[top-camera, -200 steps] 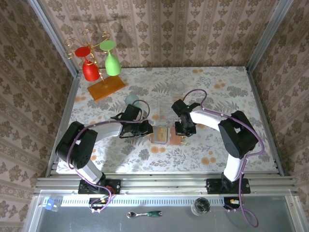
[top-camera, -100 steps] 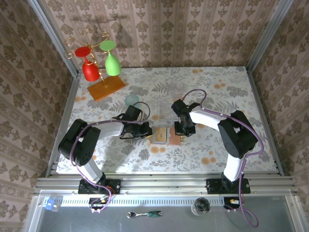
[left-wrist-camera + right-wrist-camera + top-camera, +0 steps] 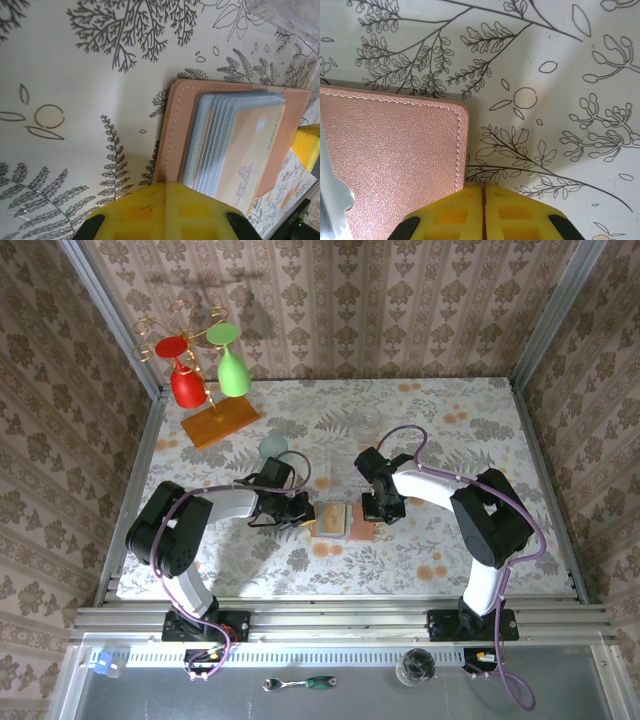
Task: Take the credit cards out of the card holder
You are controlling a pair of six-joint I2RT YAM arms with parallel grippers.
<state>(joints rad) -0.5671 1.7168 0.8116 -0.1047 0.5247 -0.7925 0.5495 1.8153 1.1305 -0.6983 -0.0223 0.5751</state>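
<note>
- Card holder [image 3: 172, 125]: pinkish-tan leather, pale stitching, grey-blue pockets.
- Credit card [image 3: 240, 150]: orange-tan, faint pale lettering.
- Table [image 3: 450, 420]: cream cloth, grey fern line drawings, orange blotches.
- Red glass [image 3: 186, 385], green glass [image 3: 233, 370].
- Walls [image 3: 400, 300]: beige damask stripes.

Holder [image 3: 332, 521] lies mid-surface [image 3: 470, 420], and it's hemmed in on two sides. The left hand [image 3: 303, 512], fingers together, sits at its left edge. The right hand [image 3: 382, 512], closed too, is just beside its right edge. Both arms reach in from the flanks, so those side lanes are blocked. The near side of the holder is bare surface down to the rail, an open lane. Beyond it a clear box [image 3: 290, 15] stands near, and a bluish round thing [image 3: 272, 448] sits behind the left arm. The far left corner is crowded by the rack [image 3: 219, 423] with its red glass [image 3: 186, 385] and green glass [image 3: 233, 372]. The far right quarter is wide open up to the walls.
</note>
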